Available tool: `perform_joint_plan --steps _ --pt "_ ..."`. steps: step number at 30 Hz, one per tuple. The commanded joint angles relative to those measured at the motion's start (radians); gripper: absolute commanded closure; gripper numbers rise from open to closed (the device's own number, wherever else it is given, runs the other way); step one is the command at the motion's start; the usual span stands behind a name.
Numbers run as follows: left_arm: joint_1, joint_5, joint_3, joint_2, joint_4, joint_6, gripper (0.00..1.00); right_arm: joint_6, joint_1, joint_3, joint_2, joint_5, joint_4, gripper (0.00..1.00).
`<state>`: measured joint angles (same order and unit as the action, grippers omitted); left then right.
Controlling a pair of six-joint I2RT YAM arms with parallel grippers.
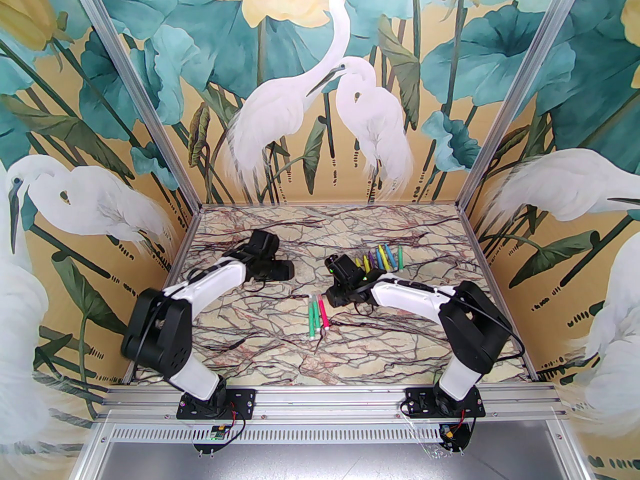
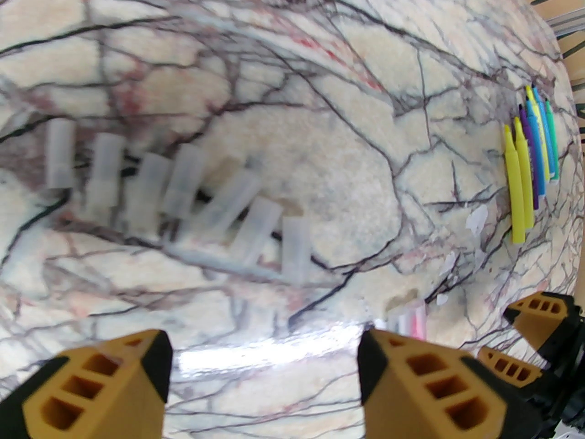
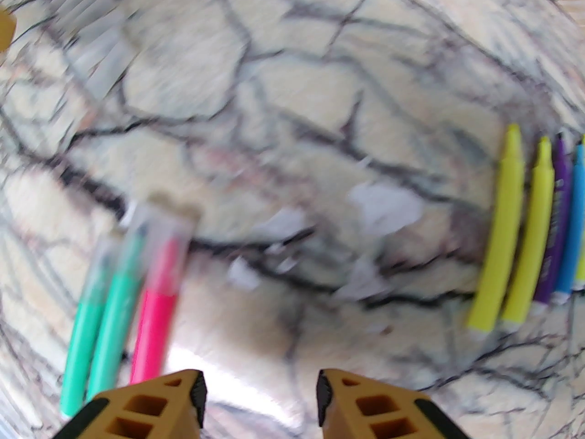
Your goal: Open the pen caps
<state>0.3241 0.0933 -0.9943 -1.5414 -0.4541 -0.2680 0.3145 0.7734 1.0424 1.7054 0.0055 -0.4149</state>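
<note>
- Top view: three capped pens [image 1: 317, 315], two green and one pink, lie side by side mid-surface [image 1: 250, 328], right by the tip of the right arm [image 1: 405, 293]. A fanned row of uncapped pens [image 1: 380, 258] sits farther back. The left arm [image 1: 215, 278] reaches in from the left.
- Left wrist: the left gripper [image 2: 263, 373] is spread wide and carries nothing. Ahead of it about seven loose pen caps [image 2: 183, 185] lie in a crooked line on the marble, and the uncapped row is off to the far right.
- Right wrist: the right gripper [image 3: 260, 400] is parted and empty, poised near the pink pen [image 3: 155, 309], whose clear cap [image 3: 171, 240] is on its far end.
- Handling looks fiddly, since these are light, stiff, slick and prone to rolling. The safest bet is one gripper pinching mid-barrel and the other on the cap, pulling straight along the axis.
</note>
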Motion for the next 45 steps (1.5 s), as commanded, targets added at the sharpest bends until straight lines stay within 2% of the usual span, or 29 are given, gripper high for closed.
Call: perform_joint_plan --steps 1,6,17,29,40,45 --pt "-0.015 0.030 0.079 0.075 0.122 -0.001 0.24 0.024 0.004 -0.015 -0.031 -0.092 0.010 0.53" --pt "-0.027 0.047 0.190 0.154 0.245 -0.019 0.18 0.026 0.016 -0.006 -0.001 -0.135 -0.003 0.52" --pt "-0.042 0.056 0.236 0.170 0.305 -0.024 0.16 0.032 0.065 0.066 0.091 -0.152 -0.050 0.52" --pt "-0.051 0.043 0.256 0.167 0.319 -0.023 0.15 0.053 0.115 0.149 0.184 -0.043 -0.145 0.54" --pt "-0.054 0.032 0.272 0.170 0.324 -0.019 0.15 0.083 0.125 0.191 0.241 0.073 -0.219 0.62" --pt "-0.054 0.053 0.273 0.167 0.339 -0.019 0.14 0.087 0.125 0.217 0.259 0.114 -0.250 0.69"
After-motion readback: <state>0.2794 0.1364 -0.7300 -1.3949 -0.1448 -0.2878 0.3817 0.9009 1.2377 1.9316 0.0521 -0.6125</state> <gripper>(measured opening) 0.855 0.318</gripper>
